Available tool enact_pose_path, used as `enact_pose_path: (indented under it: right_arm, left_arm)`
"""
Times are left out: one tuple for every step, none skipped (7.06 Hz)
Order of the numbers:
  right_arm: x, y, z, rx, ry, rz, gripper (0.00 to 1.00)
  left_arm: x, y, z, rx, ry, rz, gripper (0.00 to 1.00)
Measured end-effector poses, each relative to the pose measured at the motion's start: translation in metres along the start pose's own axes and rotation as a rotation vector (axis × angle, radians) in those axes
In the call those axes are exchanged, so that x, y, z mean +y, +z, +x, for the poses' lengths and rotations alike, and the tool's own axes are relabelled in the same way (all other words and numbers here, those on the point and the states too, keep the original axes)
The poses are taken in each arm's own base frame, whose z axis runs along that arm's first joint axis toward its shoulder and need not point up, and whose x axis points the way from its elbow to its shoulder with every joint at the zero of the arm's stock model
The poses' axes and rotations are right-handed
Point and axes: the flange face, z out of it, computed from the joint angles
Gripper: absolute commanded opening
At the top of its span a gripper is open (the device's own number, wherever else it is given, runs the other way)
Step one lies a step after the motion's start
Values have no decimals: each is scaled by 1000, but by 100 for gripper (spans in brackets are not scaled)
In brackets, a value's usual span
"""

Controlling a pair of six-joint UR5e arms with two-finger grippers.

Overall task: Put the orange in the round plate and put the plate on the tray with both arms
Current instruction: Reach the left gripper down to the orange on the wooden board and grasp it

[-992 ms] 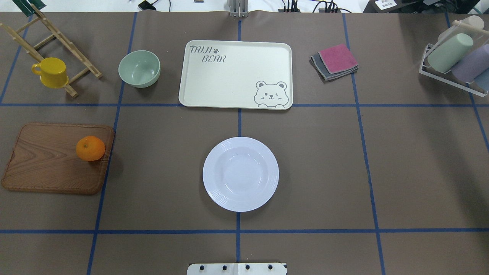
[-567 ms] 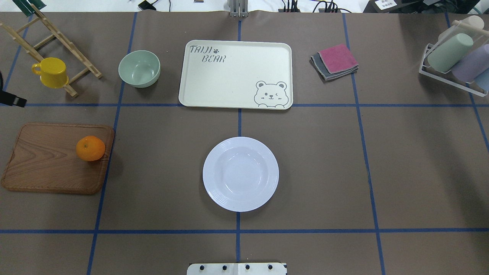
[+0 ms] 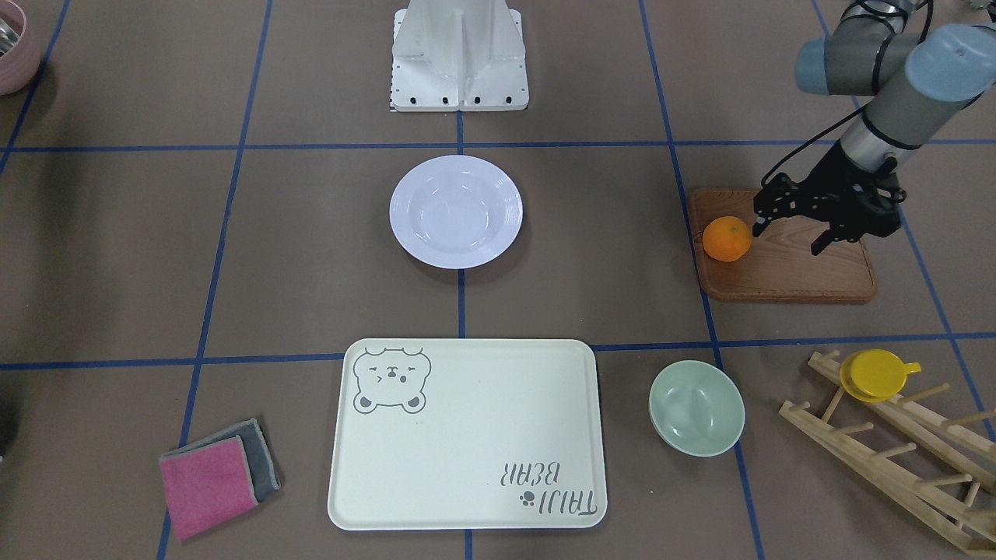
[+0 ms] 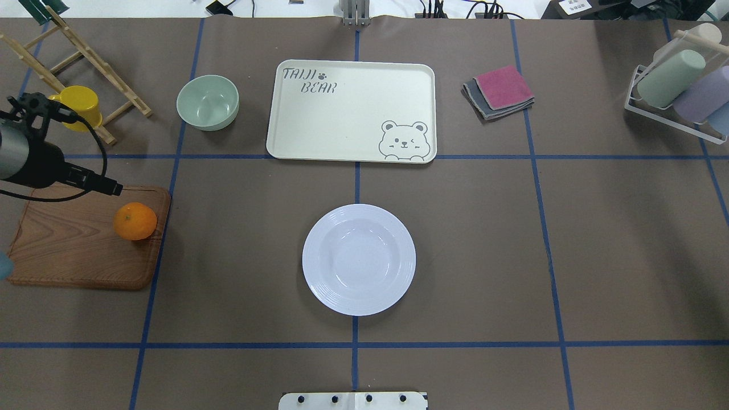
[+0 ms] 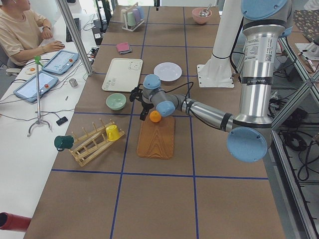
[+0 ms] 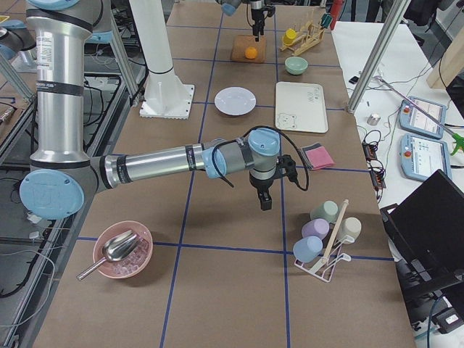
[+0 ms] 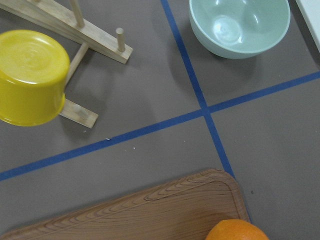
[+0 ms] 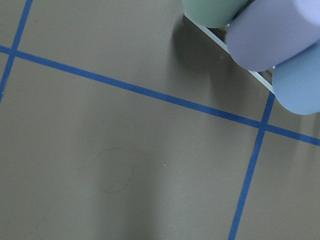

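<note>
Hovering spread wide at the wooden board's (image 3: 809, 274) edge, the left claw (image 3: 786, 236) has one orange (image 3: 727, 238) lying just beside it on that board. One round plate (image 3: 455, 211), one tray (image 3: 467, 424) and one green bowl (image 3: 696, 411) sit unfilled, well apart from it, on the brown, blue-taped bench (image 3: 156, 272). The right claw (image 6: 265, 203) is wide open.

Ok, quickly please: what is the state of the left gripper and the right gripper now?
Left gripper: open, holding nothing, near the orange.
Right gripper: open, holding nothing; it shows only in the side view.
</note>
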Motion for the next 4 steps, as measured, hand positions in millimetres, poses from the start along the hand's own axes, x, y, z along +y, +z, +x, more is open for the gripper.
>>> enact_pose_path:
  right_arm:
    - [0, 1, -1, -1, 0, 0, 100]
    - [0, 1, -1, -1, 0, -1, 100]
    - [0, 2, -1, -1, 0, -2, 100]
    - [0, 2, -1, -1, 0, -3, 100]
  left_arm:
    - [6, 12, 11, 0, 4, -18, 100]
    - [11, 21, 18, -2, 10, -32, 100]
    - [15, 28, 24, -11, 18, -39, 100]
    - [20, 36, 28, -24, 25, -47, 100]
